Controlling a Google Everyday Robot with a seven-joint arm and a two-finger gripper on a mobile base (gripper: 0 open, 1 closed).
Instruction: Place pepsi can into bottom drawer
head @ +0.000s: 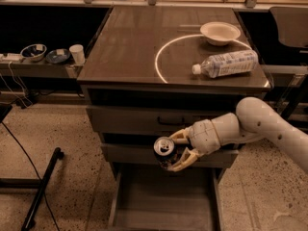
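The pepsi can (164, 153) is held in my gripper (179, 150), its silver top facing the camera. The gripper is shut on it, with pale fingers (184, 161) wrapped around its right side. My white arm (260, 126) reaches in from the right. The can hangs in front of the middle drawer (120, 153), above the pulled-out bottom drawer (163, 203). The bottom drawer's wide grey tray shows nothing in it.
On the cabinet top (130, 42) lie a clear plastic water bottle (226, 64) and a white bowl (220, 32). The upper drawer (120, 119) is closed. A side shelf at left holds bowls (33, 52) and a cup (76, 54). A black stand leg (41, 186) lies on the floor.
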